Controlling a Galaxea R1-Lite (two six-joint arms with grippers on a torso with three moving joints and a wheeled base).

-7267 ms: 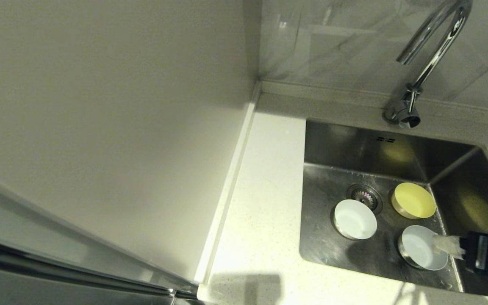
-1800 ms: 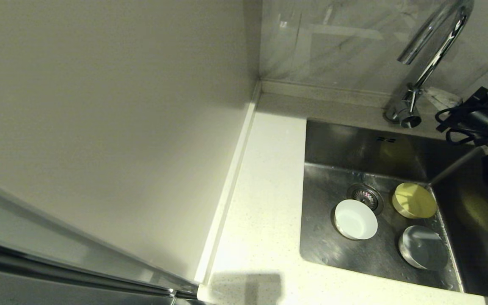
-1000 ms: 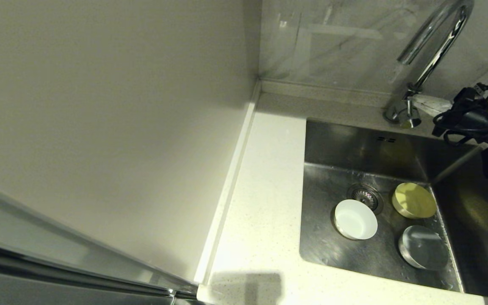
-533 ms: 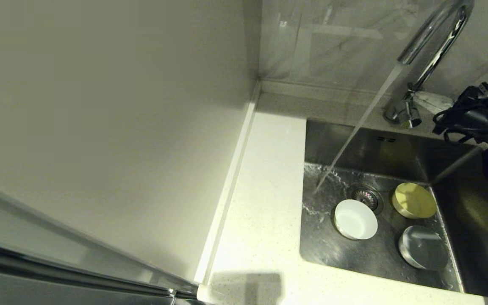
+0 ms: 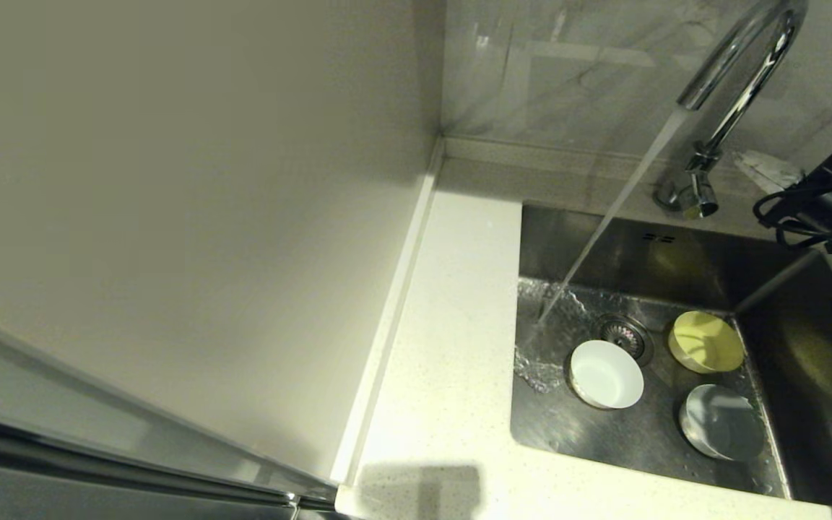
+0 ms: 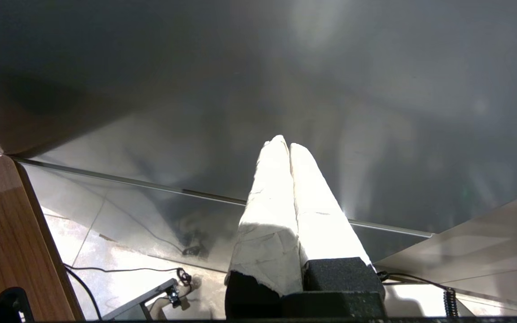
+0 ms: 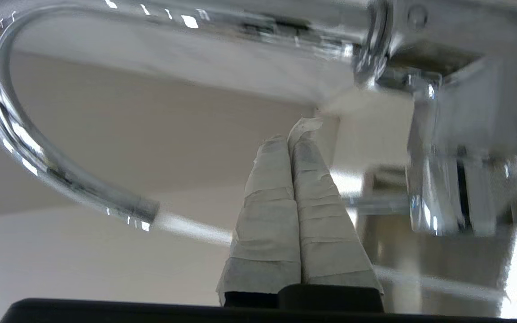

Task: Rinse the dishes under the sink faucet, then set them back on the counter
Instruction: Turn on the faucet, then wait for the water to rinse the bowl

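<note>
Water runs from the chrome faucet (image 5: 739, 94) in a slanted stream onto the floor of the steel sink (image 5: 589, 245), landing just left of the bowls. A white bowl (image 5: 606, 373), a yellow bowl (image 5: 706, 341) and a pale grey bowl (image 5: 721, 431) stand in the basin, none of them under the stream. My right gripper (image 5: 742, 157) hovers right of the faucet's base, shut on nothing; in the right wrist view it (image 7: 291, 137) is close beside the faucet base (image 7: 456, 179). The left gripper (image 6: 285, 144) is shut and empty, away from the sink.
The drain strainer (image 5: 625, 334) lies between the white and yellow bowls. Speckled counter (image 5: 452, 347) runs left of the basin, bounded by a smooth off-white panel (image 5: 170, 180). A tiled wall (image 5: 568, 72) rises behind the faucet.
Water has started flowing and now spreads over the sink floor. My right gripper has drawn back to the right, away from the faucet's base. The bowls have not moved.
</note>
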